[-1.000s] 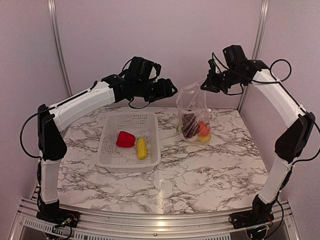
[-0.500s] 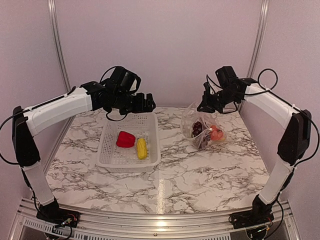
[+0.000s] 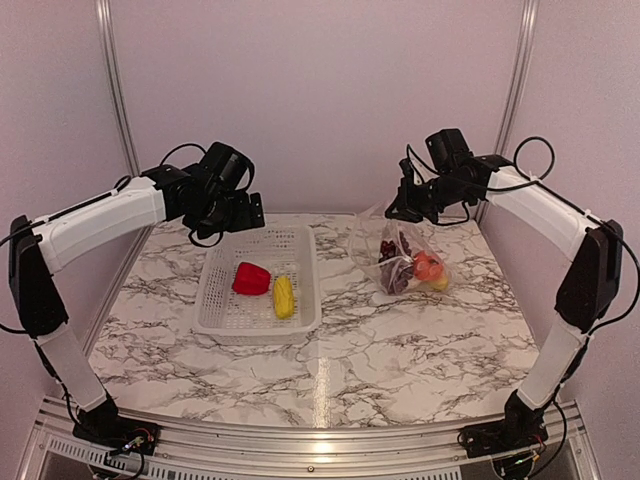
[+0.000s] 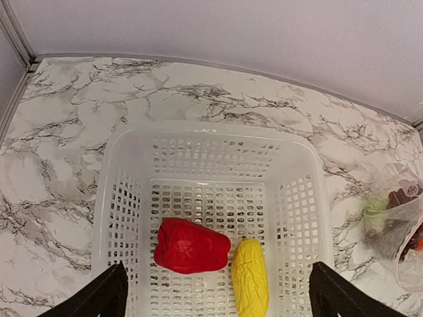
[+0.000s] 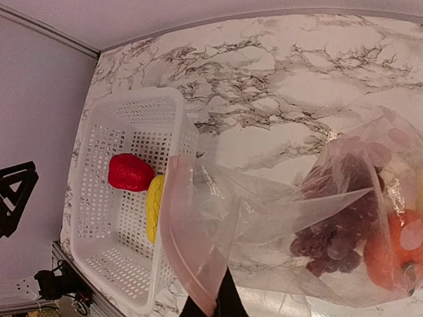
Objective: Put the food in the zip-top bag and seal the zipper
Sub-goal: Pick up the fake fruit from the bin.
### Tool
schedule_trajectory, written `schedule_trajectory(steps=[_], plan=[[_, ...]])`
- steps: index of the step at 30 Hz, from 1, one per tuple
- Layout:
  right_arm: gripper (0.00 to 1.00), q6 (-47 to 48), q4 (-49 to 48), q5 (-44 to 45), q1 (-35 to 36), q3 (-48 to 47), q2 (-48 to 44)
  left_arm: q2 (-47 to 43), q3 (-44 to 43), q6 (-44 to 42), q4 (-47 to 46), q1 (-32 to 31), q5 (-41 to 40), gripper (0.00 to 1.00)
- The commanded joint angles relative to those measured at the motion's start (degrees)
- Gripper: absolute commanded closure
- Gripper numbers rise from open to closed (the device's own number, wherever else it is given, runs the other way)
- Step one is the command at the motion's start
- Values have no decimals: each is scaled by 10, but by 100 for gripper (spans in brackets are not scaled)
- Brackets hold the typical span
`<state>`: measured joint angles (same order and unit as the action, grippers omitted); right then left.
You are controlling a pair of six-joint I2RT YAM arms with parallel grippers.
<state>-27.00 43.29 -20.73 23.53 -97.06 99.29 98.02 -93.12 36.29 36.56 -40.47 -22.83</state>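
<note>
From above, on the right half of the marble table [image 3: 400,350]: the zip-top bag [image 3: 405,262], slumped with its filled bottom on the marble and its mouth lifted toward the back, well apart from the white basket [image 3: 205,300] on the left. Through the clear film from there, only a dark grape bunch [image 3: 389,270], an orange round fruit [image 3: 428,266] and a bit of yellow at the low right corner. Closer in the right wrist view: grapes and orange fruit pressed against the film at the right, and the zipper [image 5: 170,231] as a pale pinkish strip curving down the bag's open edge into the dark fingertips [image 5: 221,304] of the right gripper [image 3: 393,212]. Pinched shut on that mouth edge, no gap visible between the jaws; from above, just a black wrist over the bag's top, the grip itself hidden. Not in the bag: the red bell pepper [image 4: 190,246] and one yellow corn piece [image 4: 250,279], side by side on the basket floor, sharpest in the left wrist view. Also in that view, at the far right edge, the bag's side with a pale green piece inside, not clear elsewhere. Left gripper [image 3: 247,214] spread wide, its two black fingers [image 4: 102,298] at the lower corners of its own view, to either side of pepper and corn, holding and touching nothing, high above the basket.
</note>
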Motion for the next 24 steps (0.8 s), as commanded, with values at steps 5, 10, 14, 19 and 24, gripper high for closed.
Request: schedule_trajectory(steps=[5, 10, 14, 19, 24], plan=[[100, 0, -13, -15, 6, -24, -7, 14, 118, 8, -75, 21, 98, 20], [100, 3, -11, -19, 5, -21, -6, 51, 89, 13, -63, 21, 147, 30], [100, 6, -11, -19, 6, -17, -8, 91, 57, 20, -45, 21, 184, 32], [100, 10, -9, -20, 4, -18, -8, 141, 15, 30, -22, 20, 203, 36], [100, 12, -9, -25, 1, -21, -5, 178, -15, 35, -13, 20, 207, 41]])
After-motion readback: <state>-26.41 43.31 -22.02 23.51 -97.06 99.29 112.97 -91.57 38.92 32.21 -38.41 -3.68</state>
